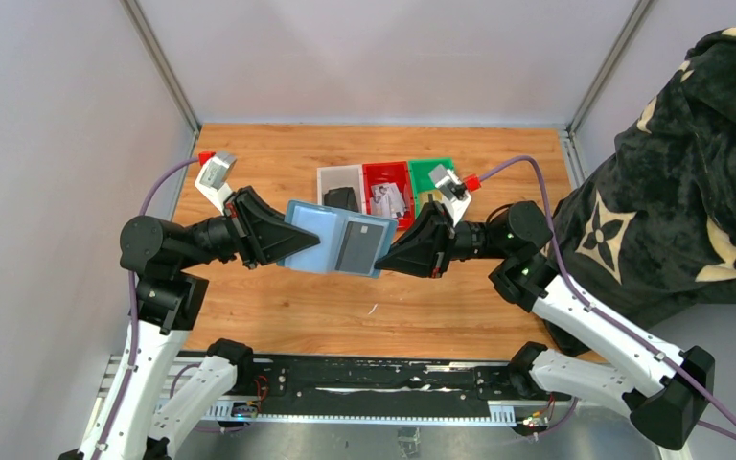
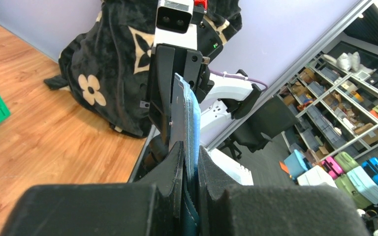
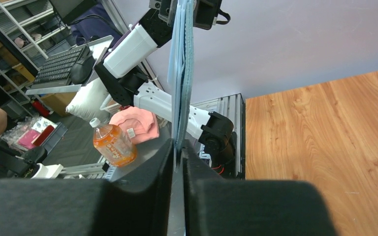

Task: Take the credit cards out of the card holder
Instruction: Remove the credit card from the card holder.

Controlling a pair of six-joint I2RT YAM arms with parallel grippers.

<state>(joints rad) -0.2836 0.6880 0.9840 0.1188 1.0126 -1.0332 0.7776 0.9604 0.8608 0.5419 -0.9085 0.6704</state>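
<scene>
Clamped tight on the left edge of the open teal-blue leather-like bifold card holder (image 1: 311,230), the left gripper (image 1: 302,244) braces it in mid-air above the wooden table (image 1: 278,307) so the right gripper (image 1: 383,257), jaws pinched on the edge of its dark grey plastic credit card (image 1: 357,247), can pull.

No legible text (bottle label (image 3: 114,145) too blurred).

Light-brown wooden tabletop (image 1: 278,307). At its far middle, side by side: grey plastic bin (image 1: 327,178), red plastic bin (image 1: 386,173), green plastic bin (image 1: 425,171).
</scene>
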